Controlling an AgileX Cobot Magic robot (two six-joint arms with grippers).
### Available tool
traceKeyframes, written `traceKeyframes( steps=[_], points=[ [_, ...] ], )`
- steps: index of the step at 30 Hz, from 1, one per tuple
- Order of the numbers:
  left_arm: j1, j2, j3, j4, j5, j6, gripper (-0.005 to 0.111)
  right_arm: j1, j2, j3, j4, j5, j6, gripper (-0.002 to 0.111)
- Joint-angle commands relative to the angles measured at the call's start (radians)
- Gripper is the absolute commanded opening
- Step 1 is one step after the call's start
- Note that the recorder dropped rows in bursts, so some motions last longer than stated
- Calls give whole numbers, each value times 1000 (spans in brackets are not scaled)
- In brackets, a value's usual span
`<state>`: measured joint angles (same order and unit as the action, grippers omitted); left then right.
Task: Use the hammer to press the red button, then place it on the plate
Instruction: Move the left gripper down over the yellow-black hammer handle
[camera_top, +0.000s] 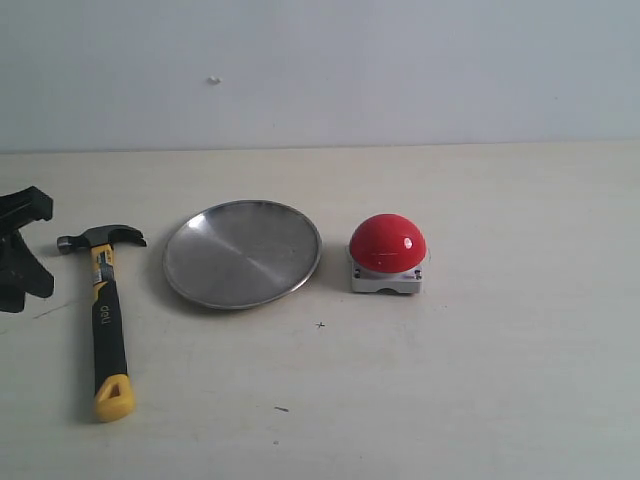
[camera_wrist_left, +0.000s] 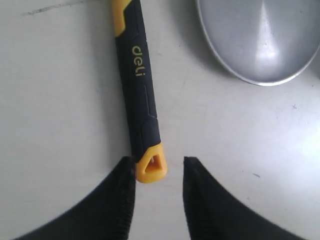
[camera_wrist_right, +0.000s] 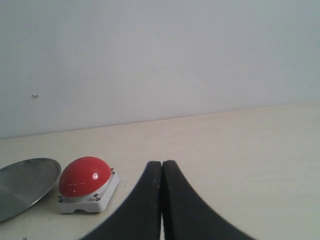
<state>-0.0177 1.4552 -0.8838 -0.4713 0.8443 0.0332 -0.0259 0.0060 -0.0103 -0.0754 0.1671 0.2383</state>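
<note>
Probably head-heavy, stiff, grippy: grab the hammer (camera_top: 105, 310) mid-handle, lower left beside the plate (camera_top: 243, 253), with left gripper (camera_wrist_left: 159, 165) spread at its yellow end, right gripper (camera_wrist_right: 161, 166) closed, empty.

a plain, pale wall (camera_top: 400, 70) rises behind a cream tabletop (camera_top: 520, 380), the two meeting in a straight line across the exterior view. a small speck (camera_top: 213, 80) sits on the wall at eleven o'clock. faint dark marks (camera_top: 320, 324) dot the tabletop toward six o'clock. the light is soft and even.
</note>
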Motion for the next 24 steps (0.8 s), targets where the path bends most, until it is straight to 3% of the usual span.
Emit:
traceKeyframes(
  steps=[1,3,9,16,18,24],
  points=[
    [-4,6,-4,3,-24,0,50,-5,-6,4,-1,-4,-2,0],
    [-4,25,-25,6,-20,-47,58,-5,-6,4,-1,-4,-2,0],
    [-17,173,-168,22,92,-170,58,-5,-6,4,-1,-4,-2,0],
    [-52,351,-318,120,113,-226,58,-5,-6,4,-1,-4,-2,0],
    [-52,372,-325,121,89,-216,54,-5,-6,4,-1,-4,-2,0],
    [-52,413,-325,120,78,-137,28,-5,-6,4,-1,-4,-2,0]
  ],
)
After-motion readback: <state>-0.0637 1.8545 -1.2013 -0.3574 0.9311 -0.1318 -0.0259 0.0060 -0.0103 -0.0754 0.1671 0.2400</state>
